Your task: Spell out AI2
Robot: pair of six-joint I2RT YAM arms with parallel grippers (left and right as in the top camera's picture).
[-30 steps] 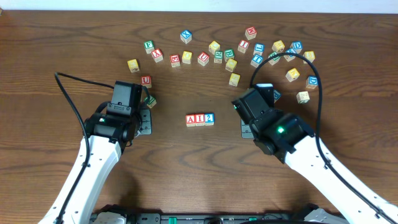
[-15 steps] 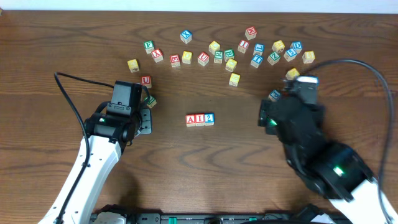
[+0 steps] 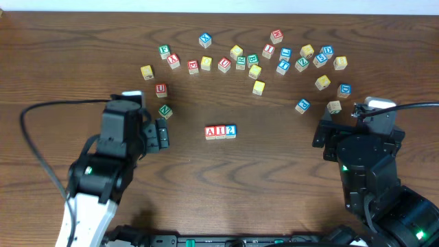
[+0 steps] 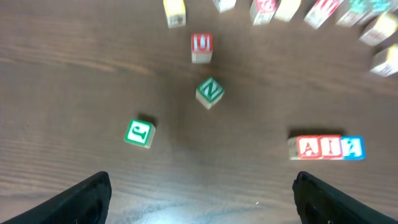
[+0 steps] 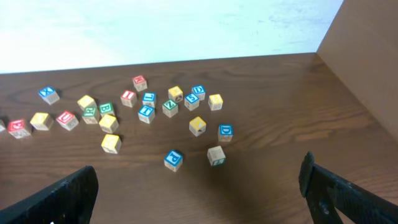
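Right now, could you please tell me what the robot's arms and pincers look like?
The left arm has a white lower link, a boxy black wrist, a small green light and a black cable looping beside it. The right arm shows black housings, green lights and a black cable. The left pincer and right pincer have blunt black fingers.

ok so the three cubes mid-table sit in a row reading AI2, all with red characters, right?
Not quite: the A cube and I cube are red, but the 2 cube is blue. The overhead view shows it; they do sit in a row reading AI2.
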